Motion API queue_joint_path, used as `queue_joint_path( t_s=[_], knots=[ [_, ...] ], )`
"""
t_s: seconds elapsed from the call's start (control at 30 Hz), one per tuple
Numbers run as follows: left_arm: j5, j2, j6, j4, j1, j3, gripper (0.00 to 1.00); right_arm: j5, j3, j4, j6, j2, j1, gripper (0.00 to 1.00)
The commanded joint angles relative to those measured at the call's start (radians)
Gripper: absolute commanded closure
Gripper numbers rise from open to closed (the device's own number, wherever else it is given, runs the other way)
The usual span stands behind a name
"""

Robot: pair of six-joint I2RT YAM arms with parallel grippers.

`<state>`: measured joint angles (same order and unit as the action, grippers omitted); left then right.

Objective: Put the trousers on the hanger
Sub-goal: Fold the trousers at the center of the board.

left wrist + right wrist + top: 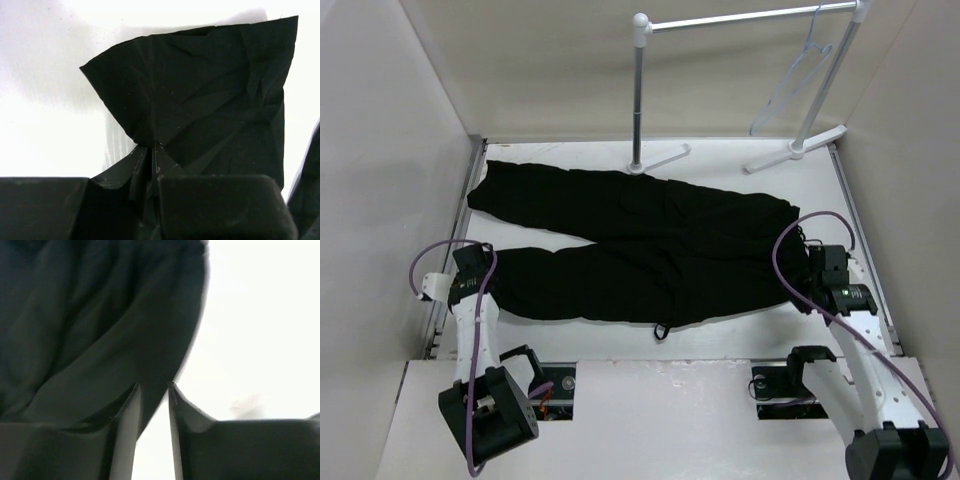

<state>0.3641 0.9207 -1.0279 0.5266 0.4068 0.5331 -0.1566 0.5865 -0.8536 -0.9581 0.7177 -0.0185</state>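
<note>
Trousers [650, 250] lie flat across the table [720, 335], legs to the left, waist to the right, w/ a thin drawstring loop [662, 328] poking out at the near edge. Left gripper [486, 266] sits at the cuff of the near leg. In the left wrist view its fingers [142, 162] are almost together, pinched on the cloth edge, so it's clamped on the trousers. Right gripper [808, 262] is at the waist end. In the right wrist view, which is blurry, its fingers [131, 405] stand narrowly apart w/ the cloth edge between the tips; can't tell if it's actually clamping. Hanger [803, 62] hangs from the bar of the rail stand [740, 18] at the far right, well apart from trousers & both grippers.
</note>
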Motion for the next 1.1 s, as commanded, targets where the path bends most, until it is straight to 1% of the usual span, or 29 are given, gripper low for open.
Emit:
queue_joint_path(
  t_s=[0.0,0.07,0.1,0.23,0.4,0.53,0.6,0.73,0.8,0.87,0.93,1.07],
  knots=[
    [0.041,0.030,0.009,0.018,-0.030,0.056,0.96,-0.112,0.004,-0.001,-0.013,0.040,0.062,0.58],
    [0.068,0.038,0.025,0.013,-0.059,0.079,0.96,-0.115,-0.005,0.024,-0.018,0.063,0.106,0.50],
    [0.087,0.040,0.038,0.010,-0.070,0.087,0.96,-0.118,-0.010,0.033,-0.021,0.072,0.122,0.49],
    [0.104,0.037,0.060,-0.002,-0.084,0.082,0.97,-0.106,-0.025,0.135,-0.018,0.147,0.188,0.49],
    [0.102,0.059,0.058,-0.022,-0.093,0.073,0.97,-0.090,-0.014,0.223,-0.022,0.264,0.190,0.49],
    [0.102,0.079,0.054,-0.030,-0.092,0.080,0.97,-0.055,-0.069,0.321,-0.056,0.357,0.187,0.51],
    [0.102,0.089,0.054,-0.030,-0.092,0.097,0.98,-0.032,-0.082,0.375,-0.059,0.400,0.194,0.55],
    [0.110,0.098,0.052,-0.024,-0.079,0.145,0.98,-0.027,-0.067,0.404,-0.062,0.433,0.194,0.79],
    [0.119,0.096,0.058,-0.017,-0.058,0.178,0.98,-0.024,-0.048,0.380,-0.054,0.401,0.199,0.85],
    [0.124,0.101,0.061,-0.014,-0.035,0.214,0.98,-0.035,-0.025,0.337,-0.045,0.336,0.199,0.88],
    [0.125,0.125,0.063,-0.019,-0.016,0.267,0.99,-0.055,0.008,0.306,-0.021,0.284,0.196,0.89],
    [0.140,0.231,0.065,-0.034,-0.019,0.428,1.00,-0.116,0.120,0.272,0.018,0.287,0.191,0.89]
  ],
)
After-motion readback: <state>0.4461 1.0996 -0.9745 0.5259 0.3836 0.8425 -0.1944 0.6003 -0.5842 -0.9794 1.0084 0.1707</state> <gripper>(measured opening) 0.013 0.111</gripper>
